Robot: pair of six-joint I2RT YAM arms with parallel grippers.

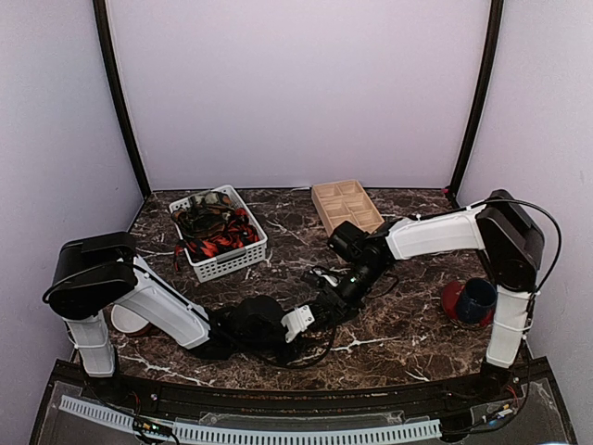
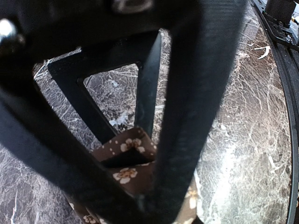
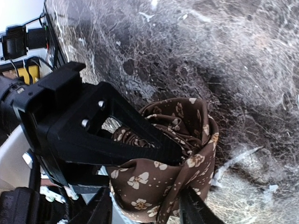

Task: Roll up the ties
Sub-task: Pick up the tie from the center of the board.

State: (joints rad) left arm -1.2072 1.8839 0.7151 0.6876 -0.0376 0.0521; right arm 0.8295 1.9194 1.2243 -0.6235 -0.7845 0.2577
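Note:
The brown tie (image 3: pixel 187 140) with pale flowers is wound into a loose roll on the marble table. A black triangular finger (image 3: pixel 140 142) of my left gripper (image 1: pixel 309 317) runs into the roll, and the cloth wraps round it. That gripper is shut on the tie. Close black fingers fill the left wrist view, with the tie (image 2: pixel 126 161) caught between them low down. My right gripper (image 3: pixel 145 210) straddles the near side of the roll. Its right finger touches the cloth and its left finger stands a little off. From above, both grippers meet at mid-table and hide the tie.
A white basket (image 1: pixel 233 265) at the back left holds more ties (image 1: pixel 218 236), red-and-black ones. A wooden compartment tray (image 1: pixel 345 206) lies behind the right arm. A dark blue cup (image 1: pixel 477 298) stands on a red plate by the right base. A white bowl (image 1: pixel 128 321) sits by the left base.

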